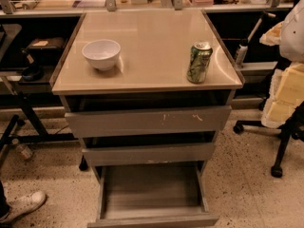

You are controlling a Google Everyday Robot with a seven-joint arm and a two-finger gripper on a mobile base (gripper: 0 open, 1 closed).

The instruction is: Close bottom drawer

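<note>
Gripper is in view at the right, open; push the open, narrow grey wood-grain bottom drawer [152,193] squarely at mid-front.

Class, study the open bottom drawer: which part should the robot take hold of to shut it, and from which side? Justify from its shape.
Take the bottom drawer by the middle of its front panel, coming from the front, the camera's side. The panel is flat and handleless, so pressing its face inward probably suits better than pinching. The tool is in view at the right.
</note>
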